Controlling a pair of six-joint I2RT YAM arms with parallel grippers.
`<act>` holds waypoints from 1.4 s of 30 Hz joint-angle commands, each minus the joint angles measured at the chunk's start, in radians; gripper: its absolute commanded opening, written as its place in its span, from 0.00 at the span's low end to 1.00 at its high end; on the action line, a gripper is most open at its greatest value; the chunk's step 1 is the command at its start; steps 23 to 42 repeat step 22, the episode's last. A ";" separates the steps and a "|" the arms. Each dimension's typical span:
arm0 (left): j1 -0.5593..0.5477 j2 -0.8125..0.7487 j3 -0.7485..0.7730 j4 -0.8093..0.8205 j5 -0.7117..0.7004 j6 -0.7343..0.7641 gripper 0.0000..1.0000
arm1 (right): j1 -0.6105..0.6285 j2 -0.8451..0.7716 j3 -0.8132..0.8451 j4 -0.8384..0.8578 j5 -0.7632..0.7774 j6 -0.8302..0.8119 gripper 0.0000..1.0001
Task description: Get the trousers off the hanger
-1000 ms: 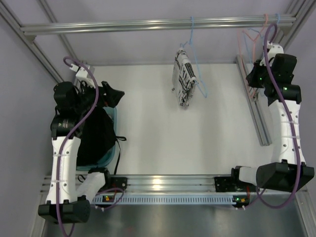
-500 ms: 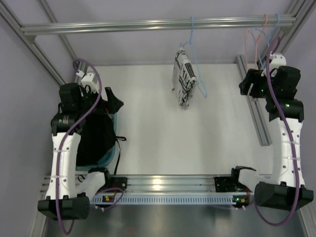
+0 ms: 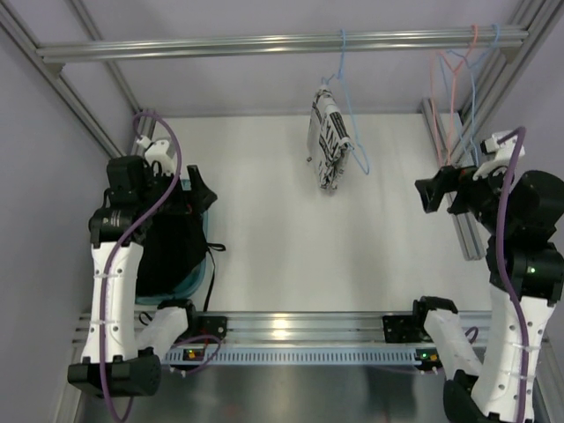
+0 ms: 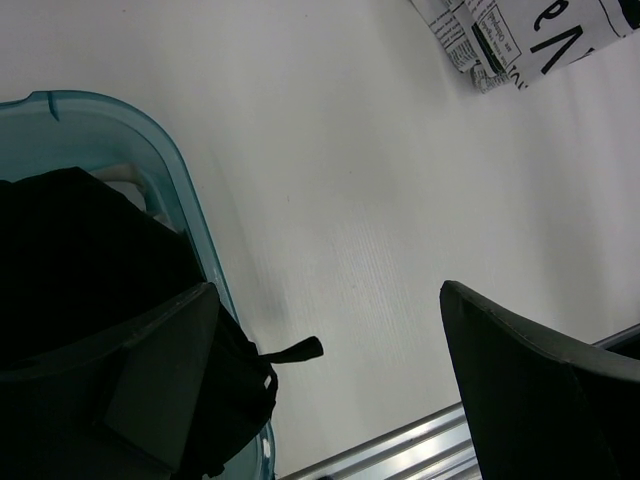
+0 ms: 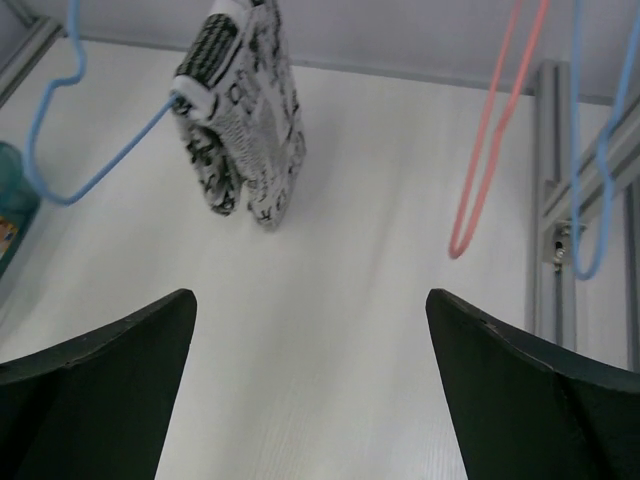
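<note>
Locate the plain black soft-fabric trousers (image 3: 172, 251) heaped in a translucent teal plastic basket (image 3: 210, 264) at the left near side of the white table (image 3: 370, 256), off the hanger and well apart from it. In the left wrist view, note the black fabric spilling over the basket rim, with one thin black drawstring (image 4: 295, 349) end lying on the table just beside it.

Locate the thin pink-red wire hanger (image 3: 454, 97) hooked on the aluminium cross rail (image 3: 264, 42) at the far right, just beside a light blue wire hanger (image 3: 473, 88).

Find the left gripper (image 3: 204, 189) above the far end of the basket, jaws spread wide, gripping nothing.

Find the right gripper (image 3: 436, 194) raised near the right-hand frame post, pointing towards the table middle, jaws likewise spread wide, gripping nothing.

At the rail middle, note a black-and-white patterned garment (image 3: 330, 145) draped over a second light blue hanger.
</note>
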State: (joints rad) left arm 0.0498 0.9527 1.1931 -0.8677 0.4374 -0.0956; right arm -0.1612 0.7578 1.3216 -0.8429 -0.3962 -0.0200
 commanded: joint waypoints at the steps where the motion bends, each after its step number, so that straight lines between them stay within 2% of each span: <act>1: -0.004 -0.046 -0.009 -0.037 -0.023 0.031 0.98 | -0.015 -0.061 -0.042 -0.094 -0.238 -0.034 0.99; 3: -0.004 -0.075 -0.021 -0.043 -0.046 0.034 0.98 | -0.015 -0.106 -0.087 -0.090 -0.358 -0.018 0.99; 9: -0.002 -0.164 -0.052 -0.065 -0.123 0.066 0.98 | -0.014 -0.138 -0.223 -0.051 -0.481 0.049 0.99; 18: 0.004 -0.250 -0.066 -0.097 -0.187 0.086 0.98 | -0.014 -0.156 -0.292 -0.061 -0.478 0.029 0.99; 42: 0.016 -0.244 -0.056 -0.097 -0.183 0.086 0.98 | -0.012 -0.163 -0.297 -0.071 -0.469 -0.003 0.99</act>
